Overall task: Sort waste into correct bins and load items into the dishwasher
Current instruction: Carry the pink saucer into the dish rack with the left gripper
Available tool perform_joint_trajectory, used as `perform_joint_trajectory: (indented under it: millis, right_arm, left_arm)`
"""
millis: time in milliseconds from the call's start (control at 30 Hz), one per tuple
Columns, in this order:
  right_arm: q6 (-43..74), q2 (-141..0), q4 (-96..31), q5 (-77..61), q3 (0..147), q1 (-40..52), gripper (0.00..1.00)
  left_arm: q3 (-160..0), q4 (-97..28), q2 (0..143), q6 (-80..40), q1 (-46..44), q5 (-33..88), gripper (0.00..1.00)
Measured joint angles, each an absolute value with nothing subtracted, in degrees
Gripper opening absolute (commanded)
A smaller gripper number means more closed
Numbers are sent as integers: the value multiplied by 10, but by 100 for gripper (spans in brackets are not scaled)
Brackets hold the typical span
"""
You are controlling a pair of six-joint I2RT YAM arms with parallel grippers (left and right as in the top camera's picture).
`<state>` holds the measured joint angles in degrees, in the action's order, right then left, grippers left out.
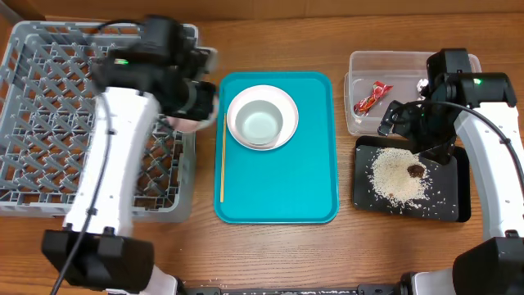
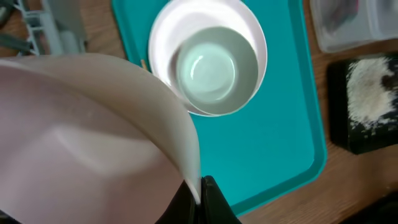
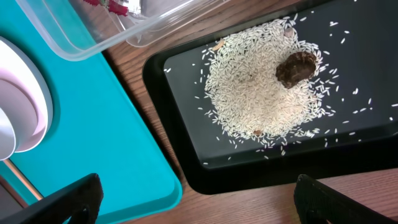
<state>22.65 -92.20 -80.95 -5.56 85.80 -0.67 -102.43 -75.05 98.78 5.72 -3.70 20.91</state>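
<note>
Left claw: the left claw (image 2: 200,193) was pinching the rim of the pink bowl (image 2: 81,137), with one dark finger on each side of the thin edge.
Pink bowl: it hung in the claw, tipped on its side. From above, it (image 1: 188,123) was over the right edge of the grey dish rack (image 1: 49,123), just beside the teal tray (image 1: 315,176).
Right claw: the right claw (image 3: 198,186) was spread wide with nothing in it. From above, it (image 1: 401,119) was over the back edge of the black tray (image 1: 454,209).
Rice: a heap of white rice (image 3: 255,93) lay on the black tray, just past the right claw, with a brown lump (image 3: 296,67) on its far side.
Clear bin: the clear bin (image 1: 364,70) sat just behind the black tray, and a red wrapper (image 1: 372,97) lay inside it.
On the teal tray: a white bowl (image 1: 288,105) sat at the back of the tray with a pale green bowl (image 1: 260,124) inside it. A thin wooden stick (image 1: 222,160) lay along the tray's left edge, close to the pink bowl.
In the way: the left arm (image 1: 115,156) stretched across the dish rack and hid part of it.
</note>
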Motion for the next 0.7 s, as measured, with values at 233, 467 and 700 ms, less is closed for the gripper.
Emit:
perform_joint_trajectory:
  millis: [233, 467, 700]
  right_arm:
    - [227, -922, -810, -55, 858, -7, 100]
    - [227, -922, -810, -55, 858, -7, 100]
    - [227, -922, -810, -55, 858, -7, 100]
  left_arm:
    - [-1024, -747, 1023, 178, 126, 394, 4]
    - [-1024, -713, 1084, 232, 214, 498, 4]
    - [-1024, -670, 1152, 246, 250, 579, 4]
